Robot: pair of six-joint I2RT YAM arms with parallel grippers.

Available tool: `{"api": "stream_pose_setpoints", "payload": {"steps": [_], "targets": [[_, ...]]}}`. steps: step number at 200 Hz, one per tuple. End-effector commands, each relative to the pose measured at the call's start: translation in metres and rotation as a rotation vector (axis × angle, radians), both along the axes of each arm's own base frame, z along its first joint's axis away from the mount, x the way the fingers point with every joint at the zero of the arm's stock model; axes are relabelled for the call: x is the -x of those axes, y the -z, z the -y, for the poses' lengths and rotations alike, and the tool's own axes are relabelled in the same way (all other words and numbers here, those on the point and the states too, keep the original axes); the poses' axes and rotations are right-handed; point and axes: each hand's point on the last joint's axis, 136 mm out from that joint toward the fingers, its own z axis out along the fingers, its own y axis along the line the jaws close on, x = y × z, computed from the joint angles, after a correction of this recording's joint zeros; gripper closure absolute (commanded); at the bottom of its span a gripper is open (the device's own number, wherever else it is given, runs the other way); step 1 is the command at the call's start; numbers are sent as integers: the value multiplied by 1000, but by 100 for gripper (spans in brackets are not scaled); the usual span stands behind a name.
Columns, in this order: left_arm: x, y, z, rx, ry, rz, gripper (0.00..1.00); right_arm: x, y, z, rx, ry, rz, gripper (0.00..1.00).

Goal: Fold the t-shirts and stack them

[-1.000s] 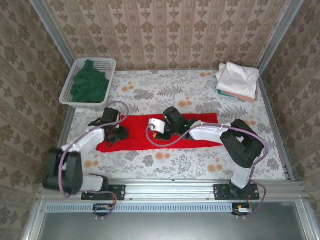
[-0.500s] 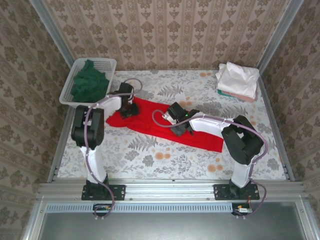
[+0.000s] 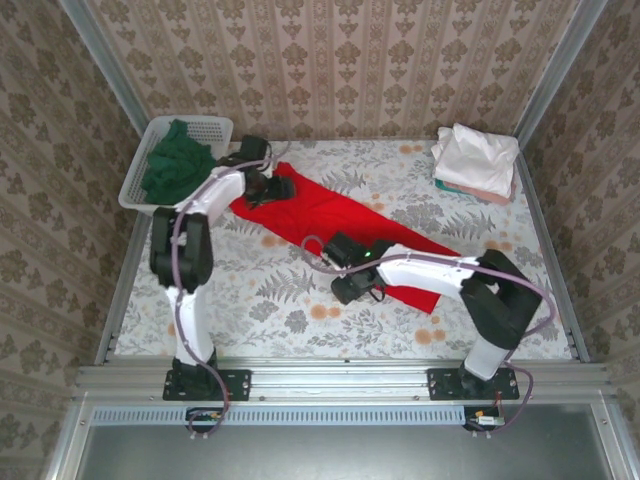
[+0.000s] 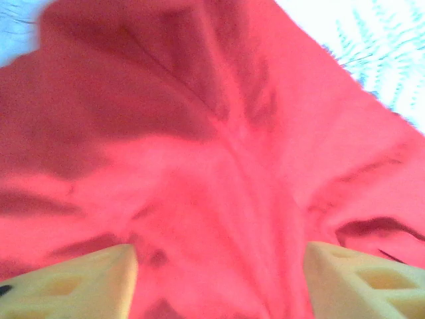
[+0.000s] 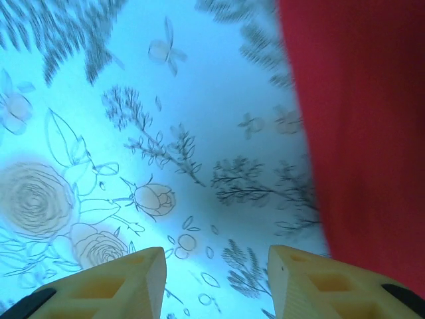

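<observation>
Patterned wallpaper [image 3: 330, 60] closed in the floral counter [image 3: 300, 330] on three sides, with metal rails along its edges. Across the middle lay the red t-shirt [image 3: 340, 215], a long flat strip. Its long axis ran on a diagonal from the far left, near the basket, to the near right. Part of its near right end was hidden under the right arm. Bare counter lay open in front of it and at the far middle.

In the far left corner stood a white mesh basket [image 3: 215, 125] holding a crumpled dark green t-shirt [image 3: 178, 165]. At the far right sat the folded stack [image 3: 478, 160], its white top piece covering all but thin pastel edges beneath.

The left gripper [image 3: 270, 188] was over the shirt's far end. Its wrist view showed the jaws spread wide above wrinkled, blurred red cloth [image 4: 219, 133].

The right gripper [image 3: 345, 288] was low at the shirt's near edge. Its jaws stood apart over bare floral counter, pinching nothing, with red cloth [image 5: 365, 133] just beside them.
</observation>
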Motion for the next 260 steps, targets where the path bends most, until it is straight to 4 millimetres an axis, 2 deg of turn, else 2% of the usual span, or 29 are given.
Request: {"api": "stream_pose_setpoints", "payload": {"steps": [1, 13, 22, 27, 31, 33, 51, 62, 79, 100, 141, 161, 172, 192, 204, 229, 243, 260], "targets": [[22, -51, -24, 10, -48, 114, 27, -38, -35, 29, -44, 131, 111, 55], [42, -57, -35, -2, -74, 135, 26, -56, -28, 51, -28, 203, 106, 56], [59, -60, -40, -3, -85, 158, 21, -67, -17, 65, 0, 244, 87, 56], [68, -60, -42, 1, -91, 172, 15, -72, -11, 72, 14, 262, 74, 57], [75, -59, -44, 1, -97, 177, 3, -80, -7, 73, 11, 273, 83, 57], [79, -60, -45, 2, -103, 183, 1, -82, -3, 75, 17, 278, 76, 57], [108, -53, -55, 7, -142, 209, 0, -91, 21, 88, 86, 309, 31, 58], [121, -46, -61, 12, -165, 209, 0, -84, 34, 93, 126, 313, -21, 58], [133, -35, -63, 22, -179, 194, 0, -74, 44, 87, 104, 317, -59, 58], [130, -23, -59, 29, -175, 168, 0, -55, 51, 76, 84, 316, -88, 58], [104, -3, -38, 25, -137, 127, 4, -15, 64, 45, 90, 278, -138, 58], [94, 11, -30, 19, -119, 90, 7, -1, 60, 20, 59, 247, -146, 57], [87, 15, -27, 13, -111, 82, 10, 5, 54, -7, -9, 205, -143, 58], [83, 21, -29, -17, -114, 65, 12, 5, 35, -22, -39, 181, -116, 57], [83, 22, -31, -22, -119, 67, 12, -5, 19, -18, -52, 188, -61, 57], [91, 28, -29, -12, -123, 54, 12, -28, -7, 19, -5, 234, 19, 55], [95, 33, -22, 2, -119, 52, 12, -41, -9, 38, 14, 263, 35, 54], [94, 45, -8, 12, -100, 36, 12, -53, -2, 61, 57, 292, 25, 54]]}}
